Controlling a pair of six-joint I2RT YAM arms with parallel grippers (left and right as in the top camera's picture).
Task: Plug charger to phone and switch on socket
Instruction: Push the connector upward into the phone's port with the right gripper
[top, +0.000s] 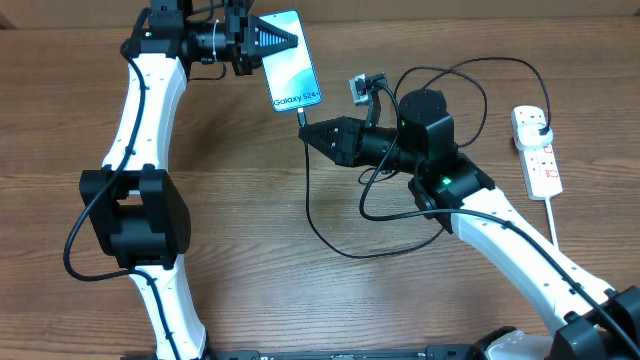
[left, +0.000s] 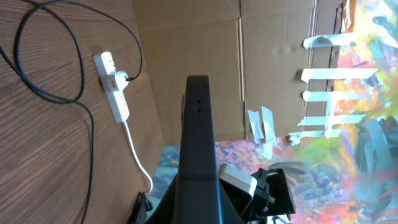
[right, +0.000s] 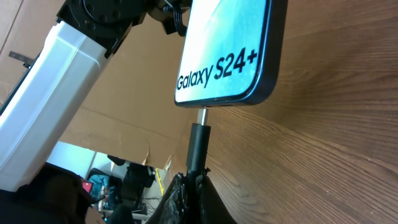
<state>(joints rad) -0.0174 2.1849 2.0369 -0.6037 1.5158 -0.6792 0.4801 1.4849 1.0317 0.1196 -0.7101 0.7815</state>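
The phone (top: 291, 62) has a light-blue screen reading "Galaxy S24+" and is held at the table's back by my left gripper (top: 280, 40), which is shut on its upper part. In the left wrist view the phone (left: 198, 143) shows edge-on. My right gripper (top: 308, 130) is shut on the charger's connector tip (right: 199, 140), whose metal end touches the phone's (right: 227, 50) bottom port. The black cable (top: 330, 235) loops across the table to the white plug (top: 541, 127) in the white socket strip (top: 537, 150), also in the left wrist view (left: 114, 84).
The strip's white cord (top: 552, 215) runs toward the front right. The right arm (top: 500, 230) crosses the right side; the left arm (top: 135, 160) stands at the left. Cardboard boxes (left: 261, 56) stand behind the table.
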